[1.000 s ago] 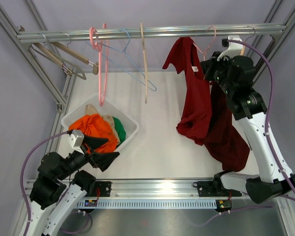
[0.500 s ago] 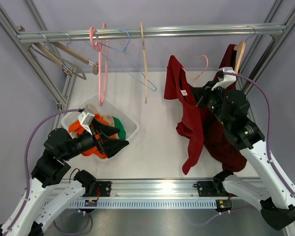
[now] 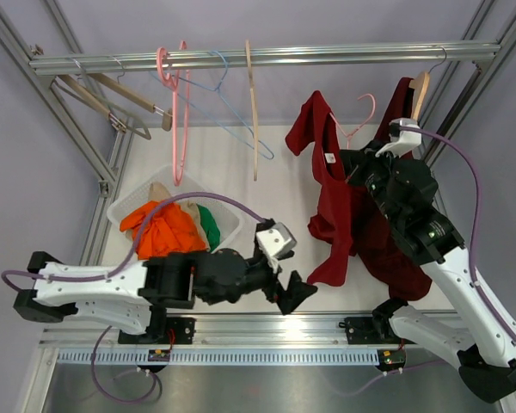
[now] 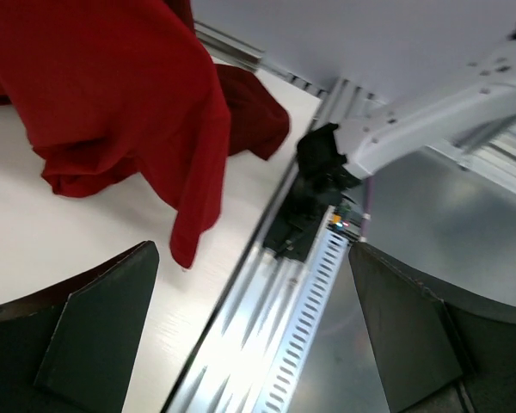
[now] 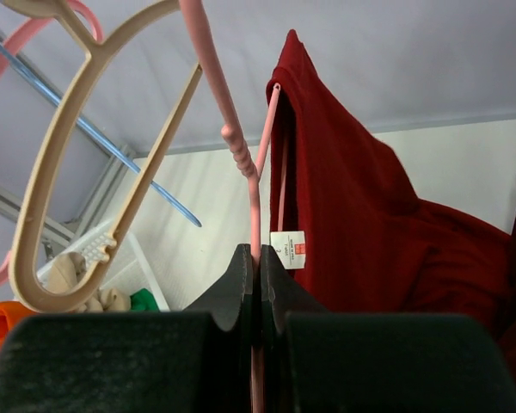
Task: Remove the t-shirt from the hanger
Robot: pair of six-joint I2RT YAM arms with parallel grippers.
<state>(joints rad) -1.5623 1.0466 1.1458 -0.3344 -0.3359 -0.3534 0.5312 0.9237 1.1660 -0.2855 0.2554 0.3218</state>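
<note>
Step in hand: we're on the strip-off, and the shirt isn't off yet. The right end effector (image 5: pixel 256 255) is clamped shut on the pink hanger (image 5: pixel 213 82), with the jaws pinched on its free arm, just past the fork below the hook. From the top view the hook looks clear of the rail (image 3: pixel 267 56), so the hanger seems to be carried by the arm alone. The red t-shirt (image 3: pixel 334 202) is on that hanger. The right wrist view shows one hanger arm running up inside the neck opening beside the collar label (image 5: pixel 288 243). The body drapes down, with its lowest corner hanging near the front edge of the counter (image 3: pixel 267 215). The left end effector (image 4: pixel 251 251) is open with its jaws spread wide. It sits just short of that dangling hem corner and isn't touching cloth. Next move, as we read it: push the left one forward until the hem is between the fingers, close, then pull down and away while the right holds the hanger steady or lifts it, so the neck slides off the hanger arm. Watch the darker red garment (image 3: pixel 400 254) right behind it, because we could pinch both. We can't tell whether the collar will snag on the hanger tip. The laundry basket (image 3: pixel 120 211) is well to the left.
</note>
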